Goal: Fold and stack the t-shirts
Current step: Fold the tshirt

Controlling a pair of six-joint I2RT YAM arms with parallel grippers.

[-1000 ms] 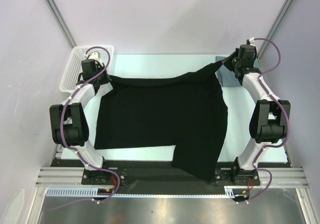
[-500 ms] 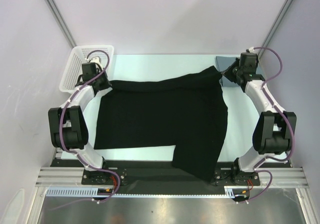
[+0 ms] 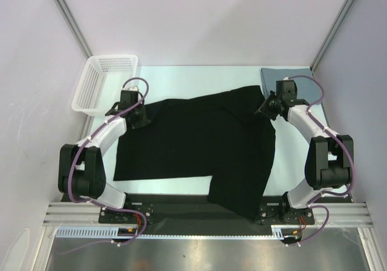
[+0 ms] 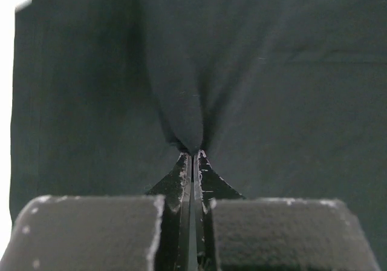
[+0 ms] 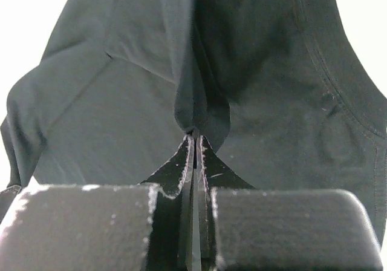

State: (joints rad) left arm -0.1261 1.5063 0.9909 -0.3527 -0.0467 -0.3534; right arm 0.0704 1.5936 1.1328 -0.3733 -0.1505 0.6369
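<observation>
Left fingers (image 4: 180, 177) are clamping shut on a pinch of the black shirt (image 3: 199, 144) near its far left corner. The right fingers (image 5: 208, 162) are doing the same near its far right corner, with cloth bunching into a ridge at each pair of tips. I am holding the shirt's far edge strung between the two arms, running left to right across the tabletop (image 3: 199, 76), the right end a touch farther out. From both pinches the rest of the shirt is lying toward me, mostly flat, its near right corner drooping over the tabletop's near edge. I am judging that the fold has to carry this far edge toward me, both arms moving together. The grey-blue shirt (image 3: 308, 84) is lying at the far right corner, just beyond the right fingers, and the basket (image 3: 103, 84) is sitting far left.
</observation>
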